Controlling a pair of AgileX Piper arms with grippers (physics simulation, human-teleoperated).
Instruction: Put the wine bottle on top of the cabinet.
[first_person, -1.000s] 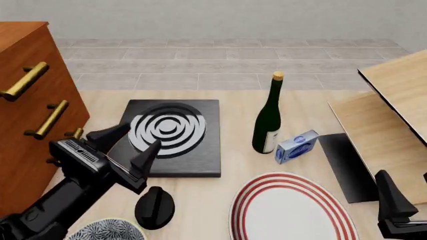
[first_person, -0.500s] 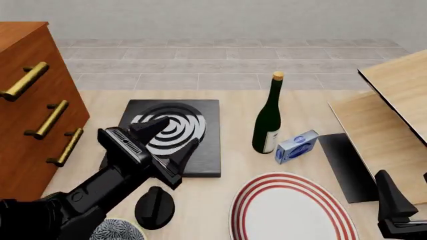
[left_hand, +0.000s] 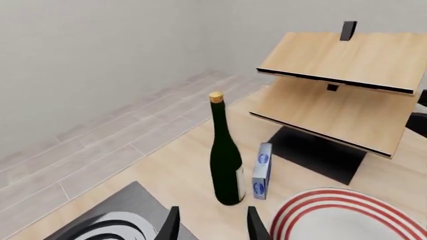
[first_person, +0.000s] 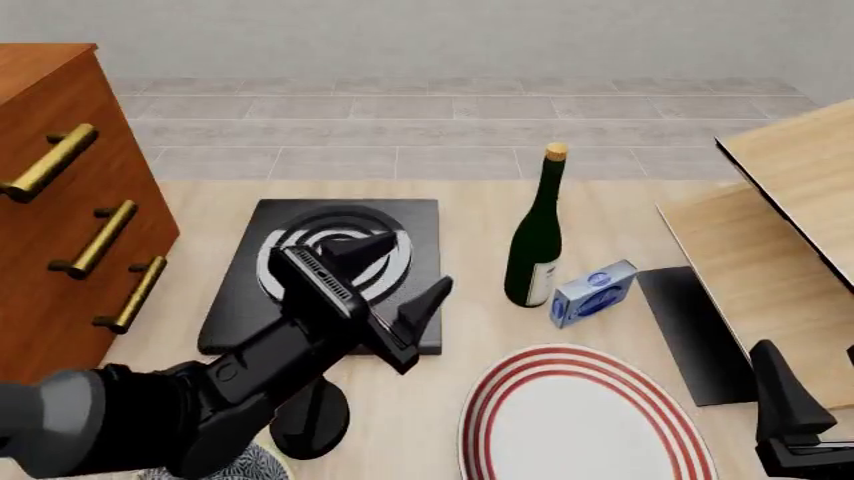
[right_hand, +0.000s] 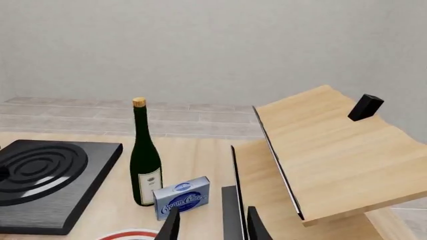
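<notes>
The wine bottle (first_person: 537, 238) stands upright on the table, dark green with a tan top and a white label near its base; it also shows in both wrist views as the bottle (left_hand: 225, 159) and the bottle (right_hand: 145, 165). The reddish-brown cabinet (first_person: 60, 210) with brass bar handles rises at the far left. My left gripper (first_person: 400, 272) hovers open over the black hotplate, left of the bottle and apart from it, its fingers (left_hand: 170, 226) pointing toward the bottle with nothing between them. At the bottom right my right gripper (first_person: 790, 405) sits low and open, its fingers (right_hand: 257, 226) spread.
A black hotplate (first_person: 267, 305) with white rings lies left of the bottle. A small blue box (first_person: 594, 292) stands right beside the bottle's base. A red-striped plate (first_person: 581, 420) and a black knob-shaped object (first_person: 310, 412) lie near the front. A pale wood shelf (first_person: 787, 220) fills the right.
My left arm has swung right and forward from beside the cabinet, across the hotplate, toward the bottle, staying open. The right arm and the bottle have not moved.
</notes>
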